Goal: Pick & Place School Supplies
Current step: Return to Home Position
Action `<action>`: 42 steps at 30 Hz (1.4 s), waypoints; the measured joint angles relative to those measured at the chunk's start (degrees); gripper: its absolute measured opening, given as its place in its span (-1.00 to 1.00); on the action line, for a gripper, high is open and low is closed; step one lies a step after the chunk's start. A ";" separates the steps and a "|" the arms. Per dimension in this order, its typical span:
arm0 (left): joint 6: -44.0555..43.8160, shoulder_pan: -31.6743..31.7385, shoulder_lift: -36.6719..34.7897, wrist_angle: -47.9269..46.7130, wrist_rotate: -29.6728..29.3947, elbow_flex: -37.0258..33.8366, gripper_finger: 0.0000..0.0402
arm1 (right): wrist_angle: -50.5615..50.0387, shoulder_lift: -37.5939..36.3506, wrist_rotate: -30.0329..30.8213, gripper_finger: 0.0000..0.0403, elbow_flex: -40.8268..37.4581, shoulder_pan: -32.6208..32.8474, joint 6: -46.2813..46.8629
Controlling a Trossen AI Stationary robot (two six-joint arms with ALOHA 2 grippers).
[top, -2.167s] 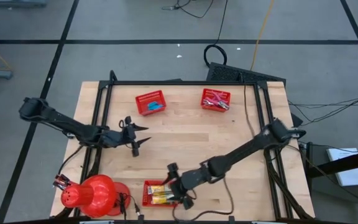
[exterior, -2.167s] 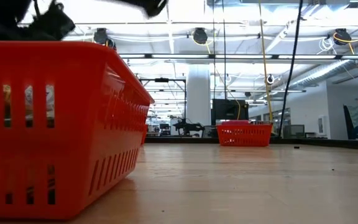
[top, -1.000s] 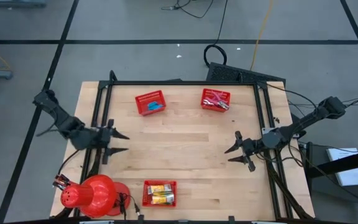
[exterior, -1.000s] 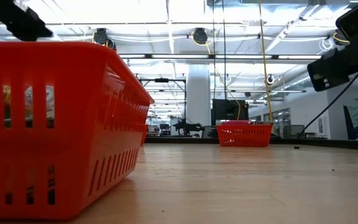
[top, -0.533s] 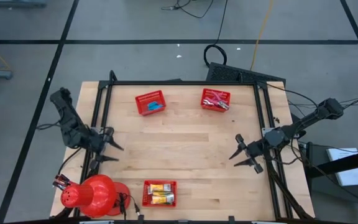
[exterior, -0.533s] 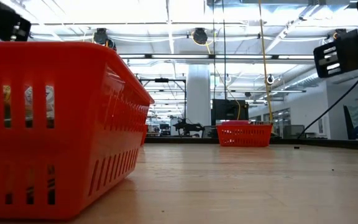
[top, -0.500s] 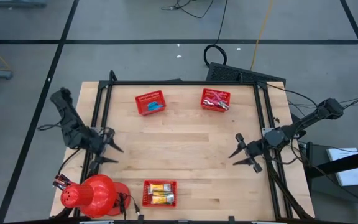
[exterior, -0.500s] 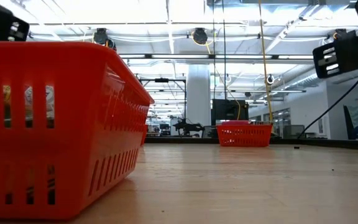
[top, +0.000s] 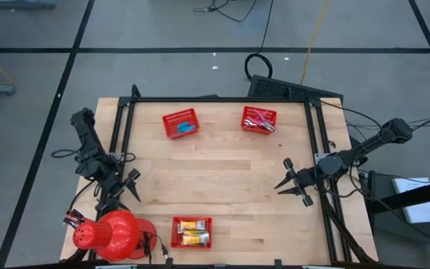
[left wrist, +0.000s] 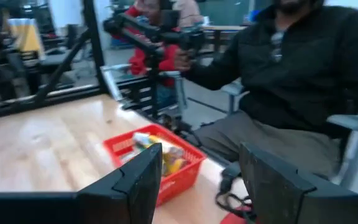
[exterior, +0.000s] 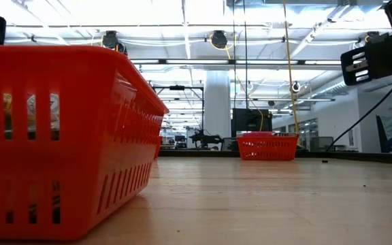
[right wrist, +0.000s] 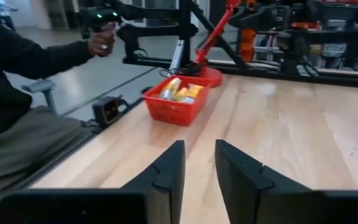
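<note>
The school supplies lie in three red mesh baskets. Yellow packets fill the near basket. Light-blue blocks sit in the far left basket. Red-handled tools lie in the far right basket. My left gripper hangs open at the table's left edge, near the front, and faces the near basket. My right gripper hovers by the right edge. Only a narrow gap parts its fingers, and nothing is between them.
A big red dome-shaped object stands at the near left corner. A black frame rims the table. Beyond the near edge sits a person, whose hand holds a black arm. Bare wood lies between the baskets.
My left gripper has swung from the table's left middle toward the near left corner. It has risen and now points toward the near basket. My right arm has moved from the near basket to the right edge.
</note>
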 joint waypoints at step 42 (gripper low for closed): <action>5.69 50.54 -0.06 -0.91 16.07 -0.80 0.09 | 15.15 -3.91 6.49 -0.81 -0.04 -23.53 -14.13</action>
